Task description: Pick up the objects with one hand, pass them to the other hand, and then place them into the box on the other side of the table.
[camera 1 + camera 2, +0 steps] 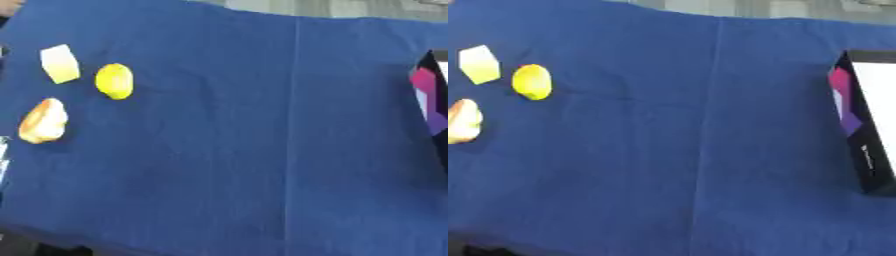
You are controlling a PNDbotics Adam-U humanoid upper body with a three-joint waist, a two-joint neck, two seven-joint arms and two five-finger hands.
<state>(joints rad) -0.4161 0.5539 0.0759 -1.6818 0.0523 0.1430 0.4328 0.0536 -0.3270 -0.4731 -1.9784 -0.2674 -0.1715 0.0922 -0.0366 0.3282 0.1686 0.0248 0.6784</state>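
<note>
Nearest the camera is just blue cloth [227,190], which covers the whole counter and has a faint crease running up through the middle. All the loose stuff sits bunched up on the left side. Closest of the three is an orange and white rounded thing [43,121], maybe a bread roll or a fruit, can't really tell. A bit further back and to its right there's a yellow lemon-looking object [115,81], and just left of that, further back again, a pale yellowish-white block [59,63] sitting at a slight tilt. None of the three touch each other.

Way over on the right edge is the box [866,145], well apart from the other things. It has a dark outer wall with pink and purple patches and a white inside, and it looks like nothing is in the part that shows.

Neither robot hand shows up in either view, so I can't tell whether they're open, closed or holding something.
</note>
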